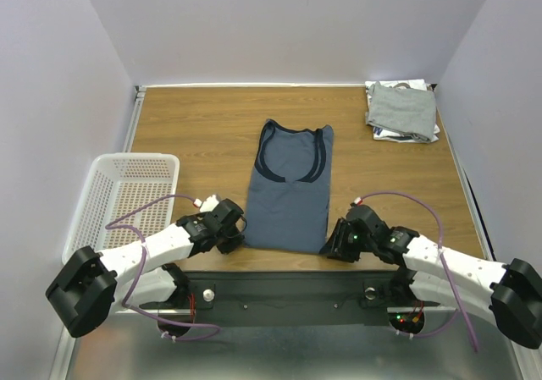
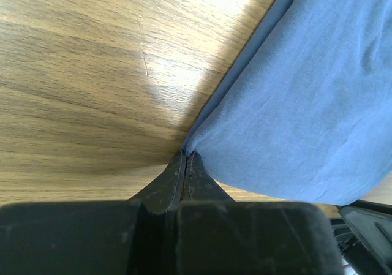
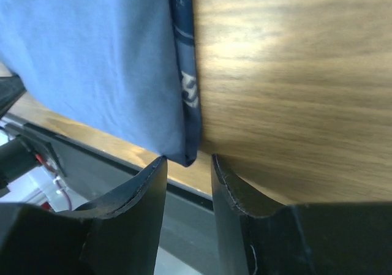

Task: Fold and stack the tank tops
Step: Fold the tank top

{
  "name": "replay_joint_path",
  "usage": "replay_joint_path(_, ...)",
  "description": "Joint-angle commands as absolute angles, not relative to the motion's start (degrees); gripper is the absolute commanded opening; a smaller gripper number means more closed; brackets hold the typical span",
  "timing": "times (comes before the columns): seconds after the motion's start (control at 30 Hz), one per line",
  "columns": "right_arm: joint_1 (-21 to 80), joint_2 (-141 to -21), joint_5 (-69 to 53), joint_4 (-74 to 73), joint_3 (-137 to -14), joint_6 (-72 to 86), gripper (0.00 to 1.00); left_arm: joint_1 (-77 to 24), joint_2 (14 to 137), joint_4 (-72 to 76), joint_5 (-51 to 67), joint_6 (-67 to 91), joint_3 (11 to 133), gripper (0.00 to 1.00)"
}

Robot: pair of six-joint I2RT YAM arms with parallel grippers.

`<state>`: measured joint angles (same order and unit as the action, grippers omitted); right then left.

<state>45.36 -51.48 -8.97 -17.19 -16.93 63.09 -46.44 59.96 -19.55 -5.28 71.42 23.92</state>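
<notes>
Pale lavender walls (image 1: 279,24) closed in a wooden surface (image 1: 195,126), and the slate-blue tank top (image 1: 290,190) lay flat near its middle, neckline and navy-trimmed straps toward the far edge, hem almost at the near edge. The left tool (image 2: 185,157) sat at the hem's near-left corner. Its fingers (image 2: 168,183) were pressed together, and the corner of the cloth ran straight into the seam between their tips, seemingly pinched there, with a thin shadow under the raised fold of the side edge. The right tool (image 3: 188,161) sat at the near-right corner with its fingers (image 3: 144,189) apart. That corner of the cloth pointed into the gap between the two tips, and I could not tell whether it touched either one. Along that right side a darker under-layer showed, bearing pale printed lettering (image 3: 188,91). A small pile of folded tank tops (image 1: 400,109), grey on top of white, rested in the far right corner of the surface, well apart from both tools. At the left edge stood a white mesh basket (image 1: 135,156), just beside the left arm (image 1: 144,257).
</notes>
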Motion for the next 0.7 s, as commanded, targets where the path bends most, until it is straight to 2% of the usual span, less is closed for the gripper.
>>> replay_joint_path(0.0, 46.3, -52.4, -8.6, -13.2, -16.3, 64.2, 0.41, -46.8, 60.9, -20.4, -6.8, 70.3, 23.9, 0.0)
replay_joint_path(0.3, 46.6, -51.6, -4.9, -12.7, -14.9, 65.9, 0.39, -48.8, 62.3, -17.9, -5.8, 70.0, 23.9, 0.0)
replay_joint_path(0.33, 46.6, -51.2, -3.7, -12.7, -14.9, 66.0, 0.34, -49.3, 62.4, -17.8, -5.9, 69.9, 24.1, 0.0)
replay_joint_path(0.5, 46.6, -51.2, -0.7, -12.8, -15.7, 65.0, 0.2, -50.4, 61.8, -17.8, -6.3, 69.5, 24.5, 0.0)
replay_joint_path(0.67, 46.6, -50.9, 1.0, -15.2, -21.5, 58.8, 0.04, -52.5, 59.9, -18.0, -7.0, 67.7, 26.4, 0.0)
